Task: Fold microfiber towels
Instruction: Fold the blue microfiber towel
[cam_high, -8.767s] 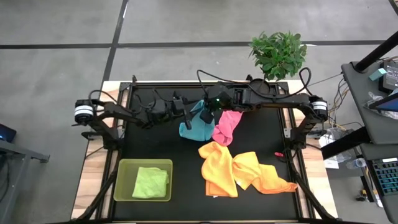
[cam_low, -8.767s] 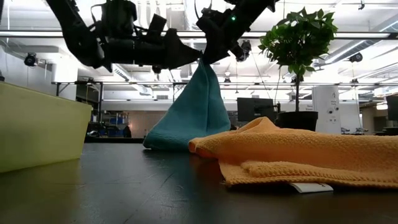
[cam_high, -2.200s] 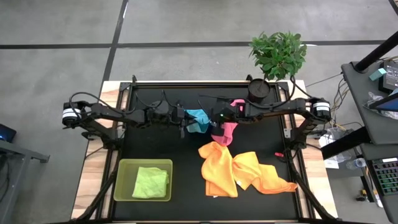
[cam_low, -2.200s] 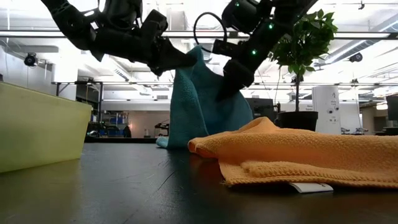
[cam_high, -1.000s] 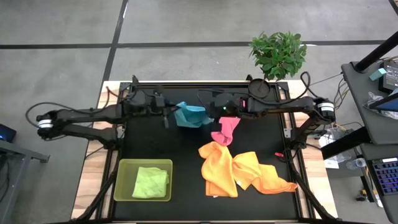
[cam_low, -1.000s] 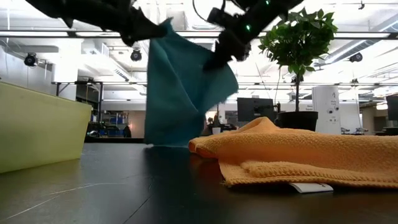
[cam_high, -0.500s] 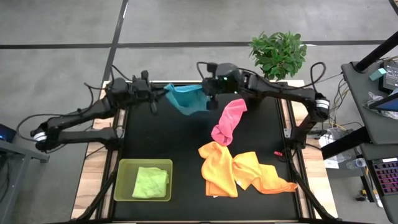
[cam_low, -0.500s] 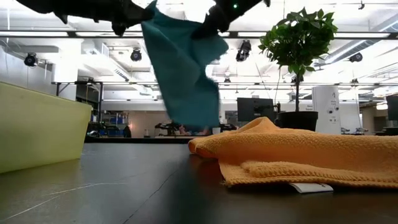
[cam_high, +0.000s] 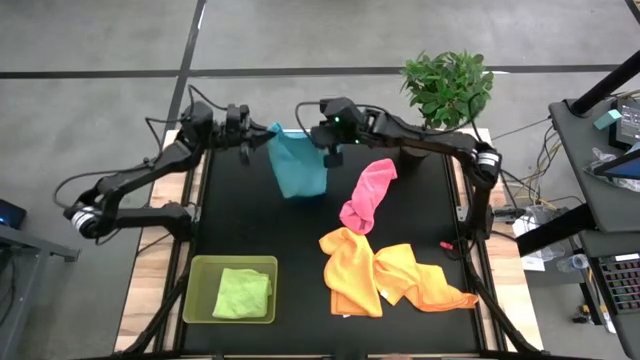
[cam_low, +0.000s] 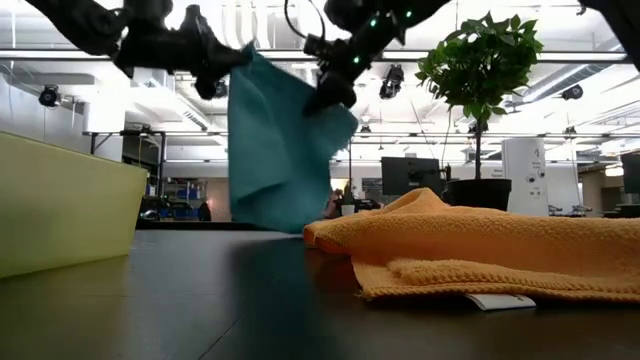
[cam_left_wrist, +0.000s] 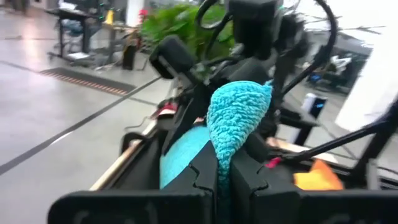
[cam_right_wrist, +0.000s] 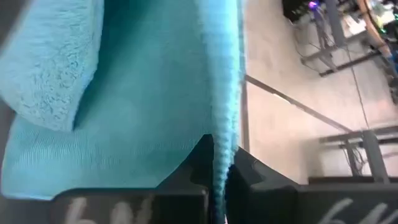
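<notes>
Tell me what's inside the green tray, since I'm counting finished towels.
One lime green towel lies inside the green tray, loosely folded. Whether another cloth sits beneath it cannot be seen, as it covers most of the tray floor.

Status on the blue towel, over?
Left tool and right tool each shut on a top corner of the blue towel, hanging spread. Pink towel lies close beside it.

One towel (cam_high: 298, 165) is hanging between the left gripper (cam_high: 262, 140) and the right gripper (cam_high: 323, 139), above the table (cam_high: 250, 220). Another towel (cam_high: 366, 195) is lying just right of the right gripper, and a tray (cam_high: 198, 290) holding a towel (cam_high: 242, 294) is sitting well in front of the left gripper.
</notes>
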